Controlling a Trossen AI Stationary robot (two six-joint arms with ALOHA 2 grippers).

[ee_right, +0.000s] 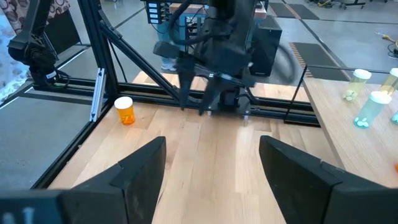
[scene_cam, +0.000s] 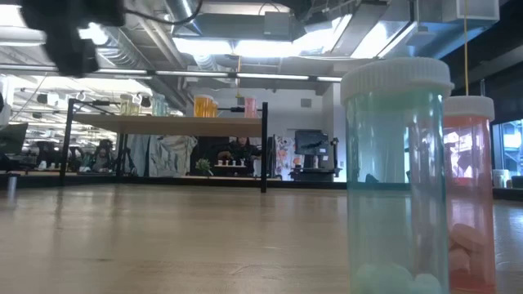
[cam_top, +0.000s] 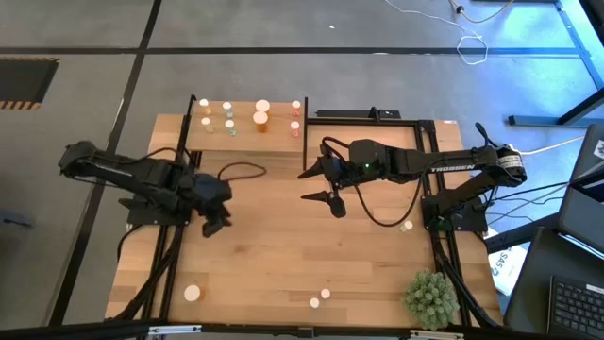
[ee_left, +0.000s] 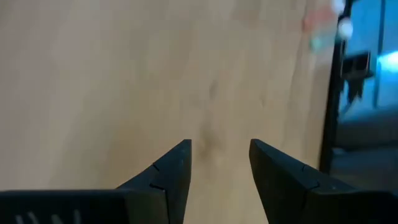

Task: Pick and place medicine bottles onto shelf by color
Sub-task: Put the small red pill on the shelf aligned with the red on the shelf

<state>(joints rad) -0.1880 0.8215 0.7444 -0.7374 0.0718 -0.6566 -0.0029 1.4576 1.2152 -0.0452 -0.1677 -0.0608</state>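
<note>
On the right arm the white word TROSSEN is readable. Right claw (cam_top: pixel 323 184) hangs near tabletop (cam_top: pixel 274 255) centre, fingers spread wide and empty. Left claw (cam_top: pixel 215 225), at 9 o'clock, has fingers parted on nothing. Medicine bottles (cam_top: pixel 261 115) line the shelf (cam_top: pixel 247 139) at 12 o'clock — others stand loose around 6.

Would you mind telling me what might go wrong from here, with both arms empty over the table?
1. The two bottles near the front edge stand close together; picking one may topple the other.
2. The shelf is already crowded, so placing another risks knocking bottles.
3. The left gripper and right gripper could collide mid-table.
</note>
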